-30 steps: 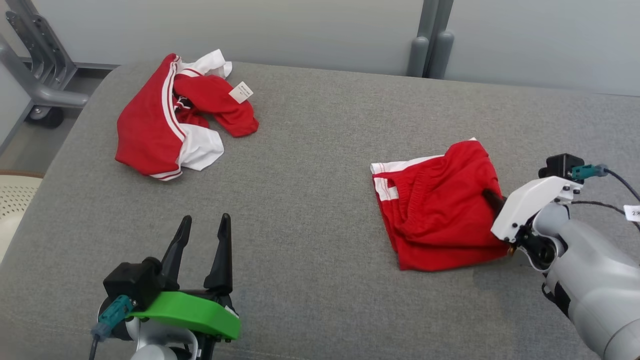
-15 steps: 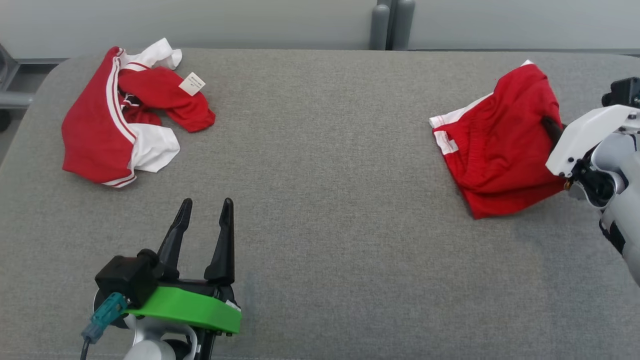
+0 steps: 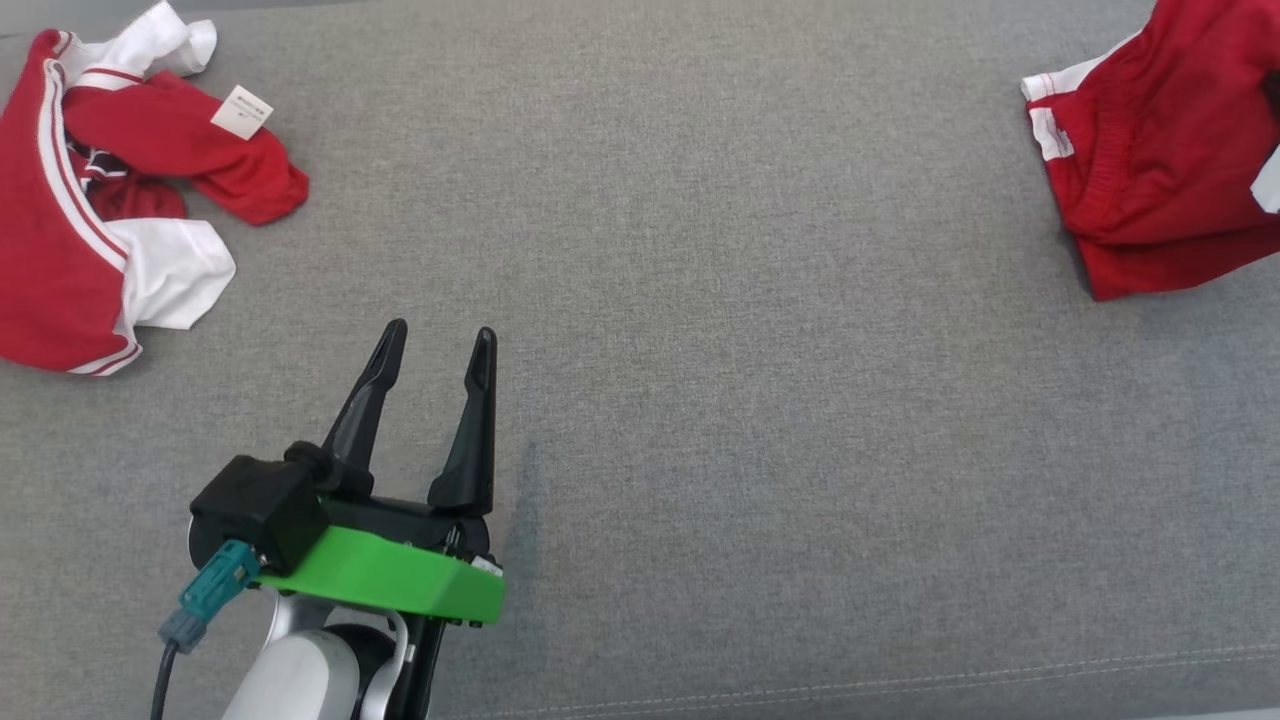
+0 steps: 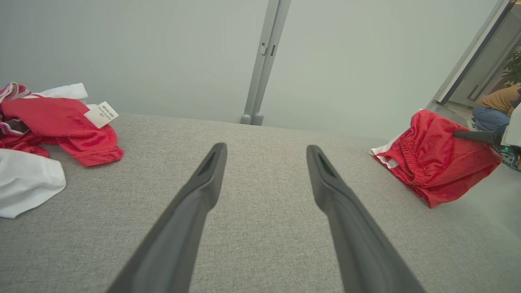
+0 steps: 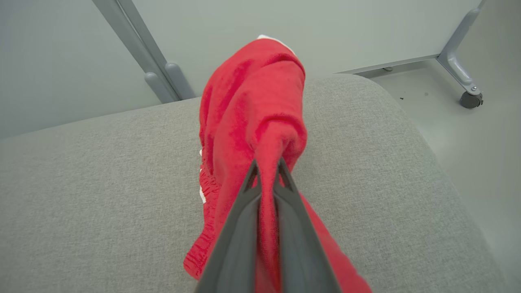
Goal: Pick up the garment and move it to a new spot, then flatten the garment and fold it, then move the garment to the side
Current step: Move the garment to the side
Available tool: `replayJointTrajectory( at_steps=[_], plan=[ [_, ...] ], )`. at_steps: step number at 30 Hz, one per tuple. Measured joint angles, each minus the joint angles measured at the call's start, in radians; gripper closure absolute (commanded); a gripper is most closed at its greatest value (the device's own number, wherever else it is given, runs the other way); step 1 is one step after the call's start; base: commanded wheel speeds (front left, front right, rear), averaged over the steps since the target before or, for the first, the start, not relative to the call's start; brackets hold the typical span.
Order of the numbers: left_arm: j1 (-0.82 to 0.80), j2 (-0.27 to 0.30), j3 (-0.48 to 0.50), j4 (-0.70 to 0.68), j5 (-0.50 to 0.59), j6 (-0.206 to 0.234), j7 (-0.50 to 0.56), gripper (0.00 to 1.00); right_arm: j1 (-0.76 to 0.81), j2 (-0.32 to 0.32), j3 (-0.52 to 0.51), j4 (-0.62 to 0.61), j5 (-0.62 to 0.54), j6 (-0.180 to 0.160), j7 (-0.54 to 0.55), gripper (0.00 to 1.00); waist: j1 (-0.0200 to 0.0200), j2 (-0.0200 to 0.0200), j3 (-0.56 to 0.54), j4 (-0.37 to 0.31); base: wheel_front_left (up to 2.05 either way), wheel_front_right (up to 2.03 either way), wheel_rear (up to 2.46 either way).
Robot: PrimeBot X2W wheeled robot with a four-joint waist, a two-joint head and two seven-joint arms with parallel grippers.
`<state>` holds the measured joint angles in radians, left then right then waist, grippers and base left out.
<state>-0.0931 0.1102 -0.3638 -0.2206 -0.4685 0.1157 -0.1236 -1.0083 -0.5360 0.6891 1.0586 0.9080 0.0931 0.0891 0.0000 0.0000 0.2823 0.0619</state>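
Over at the right-hand end of the grey fabric-covered tabletop, the right end effector is clenched on a fold of the folded red shorts with white side stripes and an elastic waistband. Its two dark fingers are pressed close together with a ridge of red cloth squeezed between them. From the wrist camera the fabric bunches up and away from the fingertips in a tall hump, and the shorts sit close to the rounded right edge of the tabletop. Their lower hem looks to be resting on the surface, while the pinched part is drawn up into a peak. The left end effector hovers low over the near left part of the tabletop. It is released, its fingers spread wide with nothing between them, pointing away toward the pale grey partition wall. Well apart from the shorts, at the far left end, lies a crumpled red-and-white garment with a small white label sticking up from it. Off past the right end, a person in a mustard top and blue jeans is partly visible low down in the background.
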Motion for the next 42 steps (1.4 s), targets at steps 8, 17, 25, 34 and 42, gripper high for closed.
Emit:
replayJointTrajectory(
  at_steps=[8,17,25,34,42],
  plan=[
    [-0.035,0.006,-0.004,-0.008,0.009,-0.001,0.018,0.00,-0.015,-0.022,0.013,0.026,-0.037,-0.033,-0.019,1.00,0.0000,0.0000,0.085,-0.019,0.00,0.00,0.00],
    [-0.053,0.013,0.000,-0.014,0.016,-0.001,0.027,0.00,-0.026,-0.033,0.051,0.058,-0.106,-0.088,-0.073,0.82,0.0000,0.0000,0.134,-0.017,0.00,0.00,0.00],
    [-0.063,0.012,-0.001,-0.014,0.016,-0.001,0.028,0.00,-0.029,-0.041,0.055,0.093,-0.123,-0.141,-0.121,0.00,0.0000,0.0000,0.145,-0.025,0.00,0.00,0.00],
    [-0.068,0.013,0.015,0.000,0.016,-0.001,0.026,0.00,-0.028,-0.006,0.028,0.100,-0.109,-0.147,-0.200,0.00,0.0001,0.0000,0.132,-0.050,0.00,0.00,0.00],
    [-0.084,0.007,0.021,0.050,0.014,-0.003,0.007,0.00,-0.028,0.039,0.036,0.036,-0.118,-0.134,-0.323,0.00,0.0000,0.0000,0.086,-0.076,0.00,0.00,0.00]
  ],
)
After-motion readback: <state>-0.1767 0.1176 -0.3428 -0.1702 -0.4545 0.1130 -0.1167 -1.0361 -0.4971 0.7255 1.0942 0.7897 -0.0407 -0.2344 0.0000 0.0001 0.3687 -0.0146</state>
